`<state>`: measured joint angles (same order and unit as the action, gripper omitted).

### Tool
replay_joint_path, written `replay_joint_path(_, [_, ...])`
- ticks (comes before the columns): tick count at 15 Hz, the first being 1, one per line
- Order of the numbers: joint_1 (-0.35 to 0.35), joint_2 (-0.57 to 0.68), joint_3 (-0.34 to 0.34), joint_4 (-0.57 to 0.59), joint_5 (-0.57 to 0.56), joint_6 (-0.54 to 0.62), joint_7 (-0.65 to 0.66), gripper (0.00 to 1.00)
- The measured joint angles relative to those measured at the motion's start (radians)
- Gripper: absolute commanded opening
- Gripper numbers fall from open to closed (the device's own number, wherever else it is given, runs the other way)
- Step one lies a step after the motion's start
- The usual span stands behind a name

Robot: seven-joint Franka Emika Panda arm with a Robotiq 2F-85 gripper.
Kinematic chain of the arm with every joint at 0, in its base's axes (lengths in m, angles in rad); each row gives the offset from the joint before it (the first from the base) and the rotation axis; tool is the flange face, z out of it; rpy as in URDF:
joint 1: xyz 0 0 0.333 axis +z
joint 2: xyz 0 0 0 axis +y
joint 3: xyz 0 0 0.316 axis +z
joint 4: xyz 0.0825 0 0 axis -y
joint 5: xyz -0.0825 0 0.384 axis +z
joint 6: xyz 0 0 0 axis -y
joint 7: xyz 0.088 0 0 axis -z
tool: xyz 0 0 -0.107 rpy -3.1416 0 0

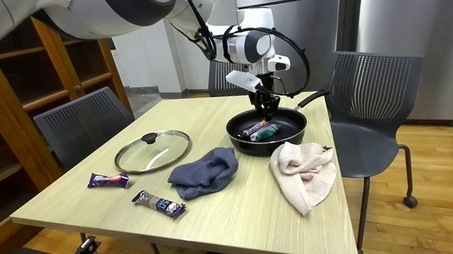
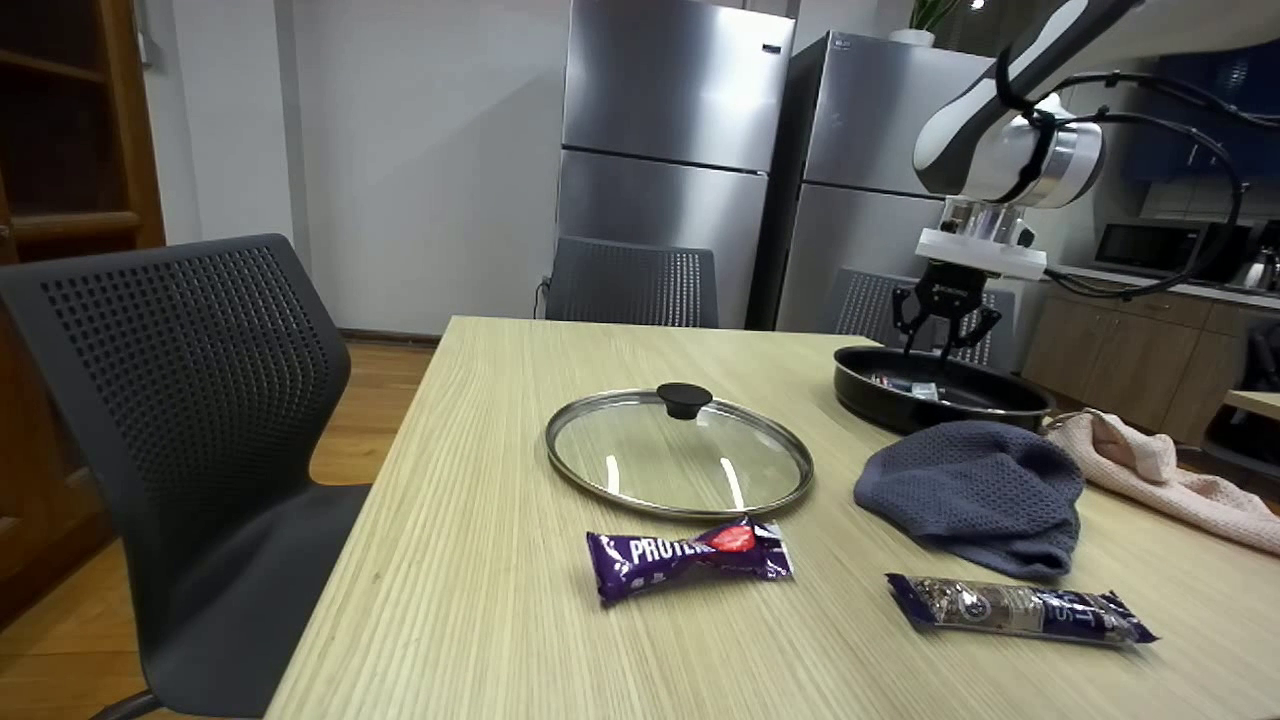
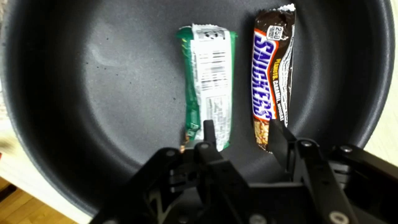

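Tool (image 3: 242, 124) low over the pan (image 3: 133, 102), jaws parted, released, nothing between them. Wrist view: one finger overlaps the end of the green bar (image 3: 214, 77), the other the end of the Snickers (image 3: 267, 74); contact with either, cannot tell. Both bars lie on the pan's floor, side by side, narrow gap between; green bar barcode up. Pan on the surface (image 1: 264, 212), handle toward the edge. Pink cloth (image 1: 305, 173) rumpled, just beside it; blue cloth (image 1: 206, 174) bunched, also near. Lid (image 1: 153, 153) flat, knob up, apart from the pan. Purple bar (image 2: 675, 562) near the lid, white lettering; navy bar (image 2: 1020, 608) near the blue cloth, clear window in its wrapper. Dark chairs (image 1: 375, 95) about the surface; steel fridges (image 1: 435, 27) behind, in both exterior views.
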<state>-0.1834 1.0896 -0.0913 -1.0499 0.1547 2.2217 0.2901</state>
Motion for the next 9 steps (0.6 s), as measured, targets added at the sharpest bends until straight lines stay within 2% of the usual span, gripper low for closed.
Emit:
replay_joint_path(2, [-0.005, -0.006, 0.000, 0.008, 0.000, 0.005, -0.016, 0.95])
replay_joint_path(3, [-0.007, -0.014, 0.001, 0.007, 0.000, 0.007, -0.036, 0.99])
replay_joint_path(6, [-0.010, -0.058, 0.002, -0.026, -0.008, 0.016, -0.147, 1.00])
replay_joint_path(9, [-0.005, -0.144, 0.002, -0.144, -0.042, 0.077, -0.290, 1.00])
